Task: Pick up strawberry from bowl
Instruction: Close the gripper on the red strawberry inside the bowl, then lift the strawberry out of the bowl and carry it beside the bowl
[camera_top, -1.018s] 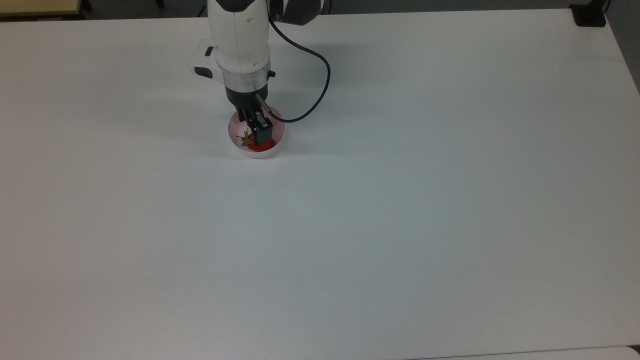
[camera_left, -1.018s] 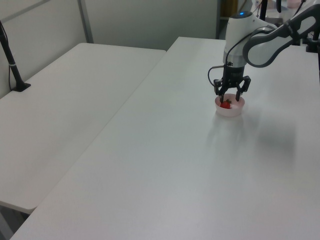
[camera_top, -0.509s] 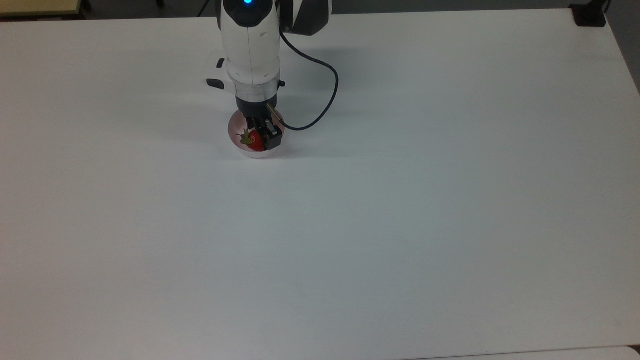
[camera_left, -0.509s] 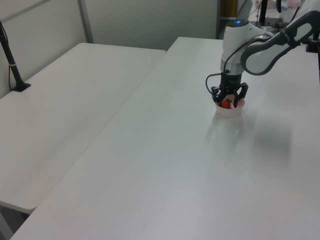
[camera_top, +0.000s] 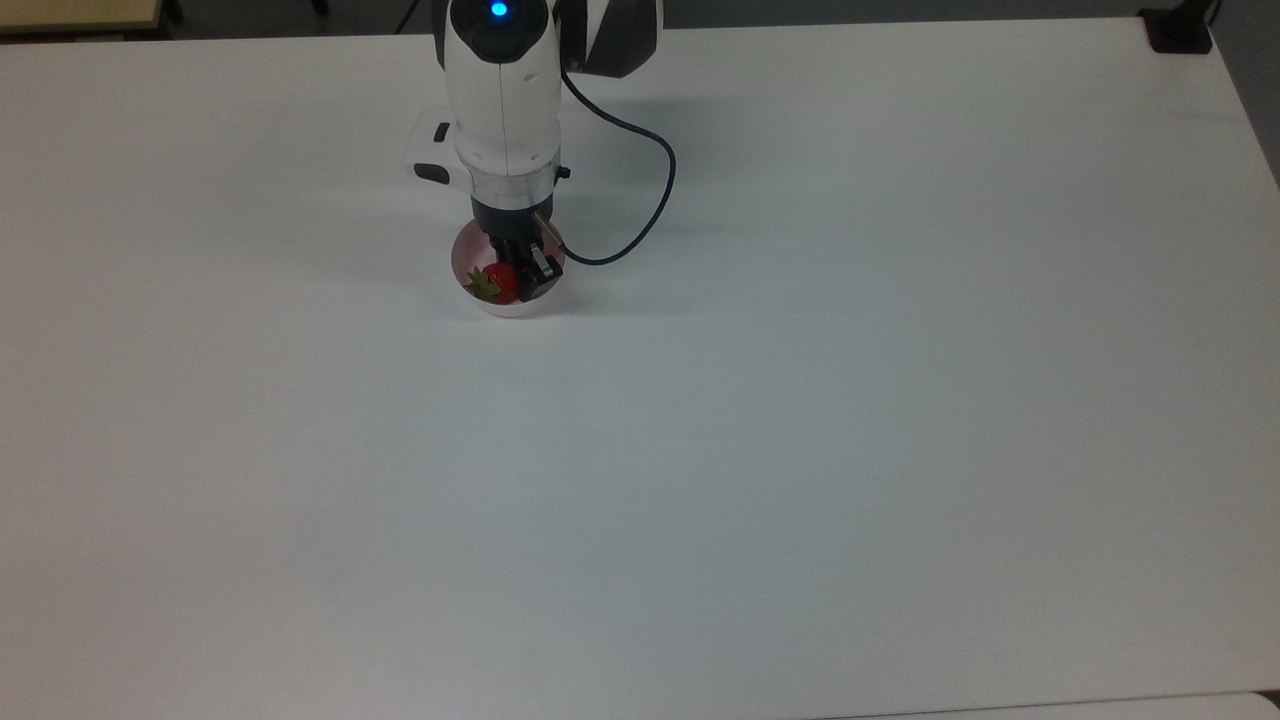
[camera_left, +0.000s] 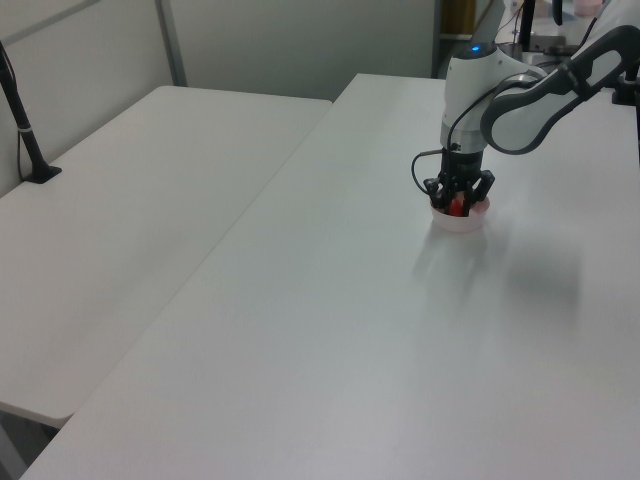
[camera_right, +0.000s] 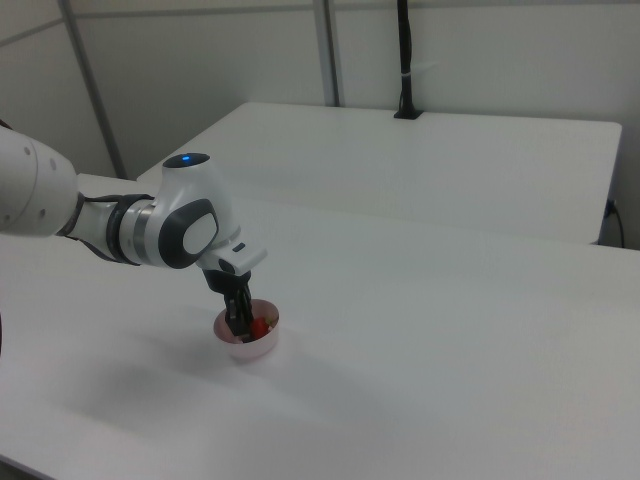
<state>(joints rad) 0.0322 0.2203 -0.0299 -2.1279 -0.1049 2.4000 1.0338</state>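
Note:
A pale pink bowl (camera_top: 508, 307) stands on the white table (camera_top: 800, 450) near the far edge in the top view. Inside it lies the red strawberry (camera_top: 497, 282), its green cap pointing to the top view's left. My gripper (camera_top: 515, 278) reaches straight down into the bowl, its dark fingers drawn in against the strawberry's sides. From the left view the red strawberry (camera_left: 457, 207) peeks out between the fingers of the gripper (camera_left: 457, 203) above the bowl (camera_left: 458, 224). The right view has the gripper (camera_right: 245, 325) in the bowl (camera_right: 250, 347) beside the strawberry (camera_right: 260, 326).
A black cable (camera_top: 655, 190) loops from the wrist over the table on the top view's right of the bowl. A black clamp (camera_top: 1180, 30) sits at the far right corner. A second white table (camera_left: 150, 190) with a black post (camera_left: 25, 130) adjoins.
The gripper has dropped lower into the bowl and its fingers have closed from wide apart onto the strawberry. The strawberry shifted slightly toward the top view's left.

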